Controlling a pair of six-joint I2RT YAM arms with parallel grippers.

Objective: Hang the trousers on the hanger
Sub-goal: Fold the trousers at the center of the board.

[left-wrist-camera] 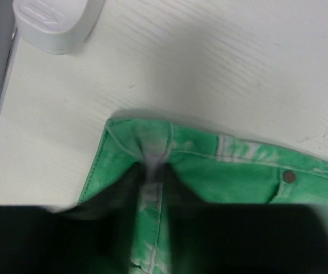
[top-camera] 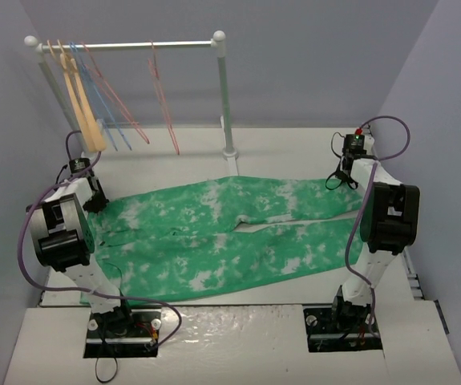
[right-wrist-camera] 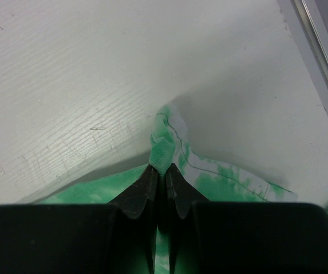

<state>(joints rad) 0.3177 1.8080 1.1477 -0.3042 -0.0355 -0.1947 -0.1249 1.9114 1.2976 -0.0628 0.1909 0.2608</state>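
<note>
Trousers (top-camera: 222,233): green cloth with white tie-dye blotches, spread flat across the white bench (top-camera: 294,148). Waist lies toward the left arm; the two legs run toward the right arm with a narrow split between them. Waistband seam and one small copper-coloured rivet (left-wrist-camera: 289,176) show in the left wrist view; the rivet's face is too small to read.

Left end effector (left-wrist-camera: 151,178): clenched on a puckered fold of the waistband at the far left corner of the garment. Fingers dark and blurred at the bottom of the view.

Right end effector (right-wrist-camera: 164,170): clenched, its black fingers (right-wrist-camera: 144,191) pressed together on a raised pinch of the leg hem at the far right corner.

Hanger (top-camera: 166,108): thin pink-salmon wire, hanging alone on the white rail (top-camera: 134,46) at the back, well apart from the trousers.

Other stock on the rail, left cluster: broad tan wooden hanger (top-camera: 82,104), light blue wire hangers (top-camera: 108,120), second pink wire hanger (top-camera: 126,110).

White moulded block (left-wrist-camera: 55,23): on the bench beyond the waistband, an embossed oblong on top, not legible as lettering.
</note>
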